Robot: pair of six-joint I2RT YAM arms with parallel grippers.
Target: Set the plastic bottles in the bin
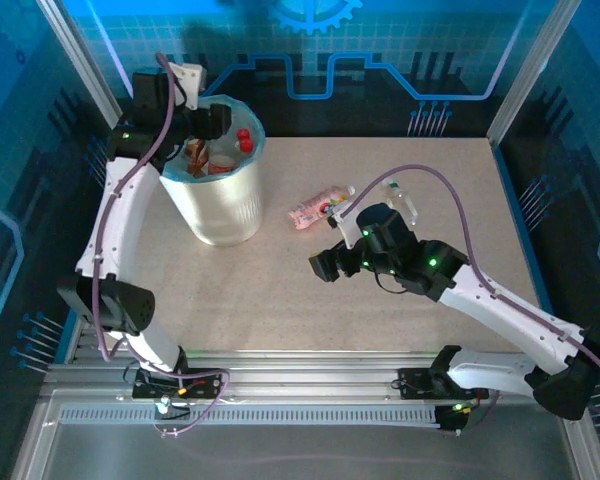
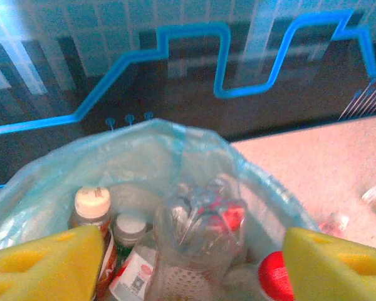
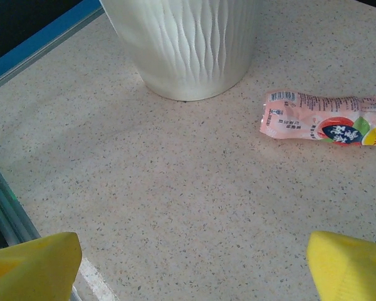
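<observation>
Left gripper (image 1: 218, 122), jaws parted, empty, above far-left bin (image 1: 220, 205) containing bottles (image 2: 200, 232); right gripper (image 3: 194, 263), jaws wide, empty, near pink-labelled bottle (image 3: 319, 119) lying on table (image 3: 175, 188) right of bin.

top camera looks down from behind — wrist cameras close, share bin (image 1: 225, 205)

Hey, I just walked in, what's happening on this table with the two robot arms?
The left arm's fingers hover open over the bin, which already holds several plastic bottles; nothing is gripped between them. One pink-labelled bottle lies on its side on the table beside the bin. The right arm's fingers, open and empty, are near that bottle but apart from it.
</observation>
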